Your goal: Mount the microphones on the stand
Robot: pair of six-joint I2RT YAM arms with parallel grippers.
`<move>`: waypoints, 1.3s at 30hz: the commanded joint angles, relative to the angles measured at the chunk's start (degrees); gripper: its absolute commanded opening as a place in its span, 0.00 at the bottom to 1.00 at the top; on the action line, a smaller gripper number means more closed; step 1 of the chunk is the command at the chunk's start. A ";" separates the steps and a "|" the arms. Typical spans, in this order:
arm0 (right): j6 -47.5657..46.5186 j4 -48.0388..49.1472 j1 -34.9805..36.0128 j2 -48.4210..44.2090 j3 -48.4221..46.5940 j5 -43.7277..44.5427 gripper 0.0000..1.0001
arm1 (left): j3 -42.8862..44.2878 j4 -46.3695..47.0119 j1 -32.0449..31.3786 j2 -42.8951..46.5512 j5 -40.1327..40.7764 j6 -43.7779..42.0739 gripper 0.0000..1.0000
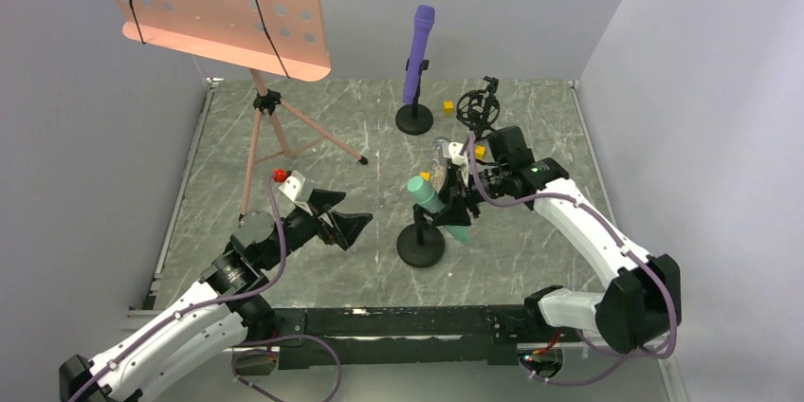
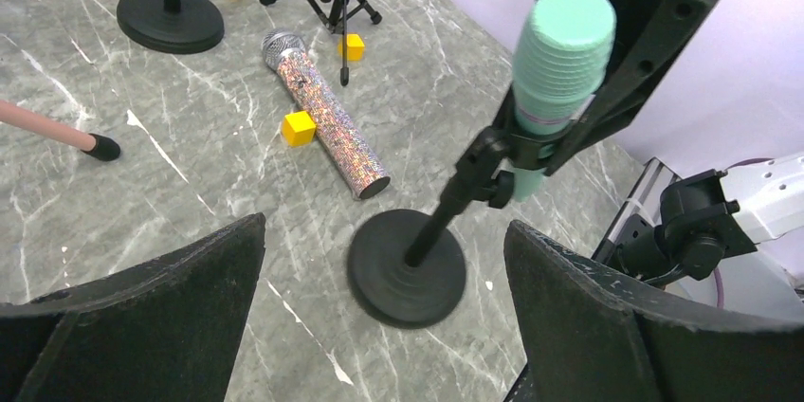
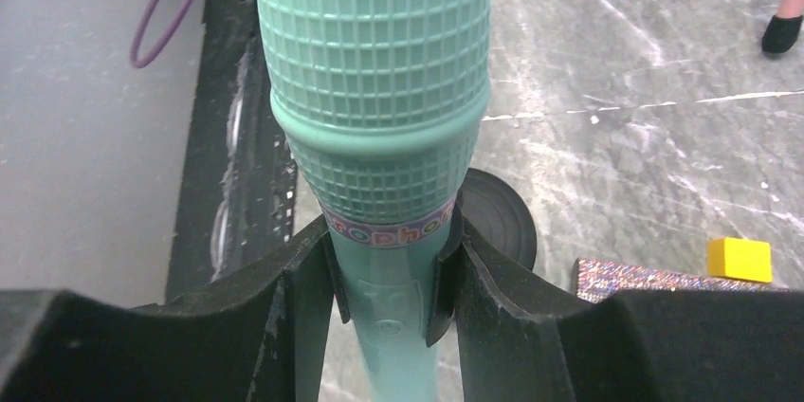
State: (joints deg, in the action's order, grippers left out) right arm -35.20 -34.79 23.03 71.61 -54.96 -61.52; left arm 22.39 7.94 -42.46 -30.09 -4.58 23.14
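The purple microphone [image 1: 418, 51] stands upright in the far stand [image 1: 414, 118]. The mint green microphone [image 1: 438, 205] sits tilted in the clip of the near stand [image 1: 420, 246]. My right gripper [image 1: 457, 195] is shut on it just below its head [image 3: 374, 89], and the clip's black prongs hug its body [image 3: 393, 274]. The glittery copper microphone [image 2: 327, 122] lies flat on the table beyond the near stand's base [image 2: 406, 267]. My left gripper [image 1: 346, 222] is open and empty, left of that base, which shows between its fingers [image 2: 384, 231].
A pink music stand [image 1: 228, 4] on tripod legs [image 1: 284, 132] fills the back left. A small black tripod stand with a ring mount [image 1: 479, 108] is at the back right. Yellow cubes [image 2: 298, 127] lie around the copper microphone. Walls close in the table.
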 commanded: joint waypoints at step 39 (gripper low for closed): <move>17.82 25.88 -43.29 25.63 -30.51 16.14 0.28 | -2.20 0.62 -0.17 2.84 -0.84 -4.33 0.99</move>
State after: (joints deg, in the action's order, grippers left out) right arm -22.28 -20.38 -19.86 96.03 -80.25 -45.21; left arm 19.88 6.50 -42.46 -26.81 -4.86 20.16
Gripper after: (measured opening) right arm 0.474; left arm 0.993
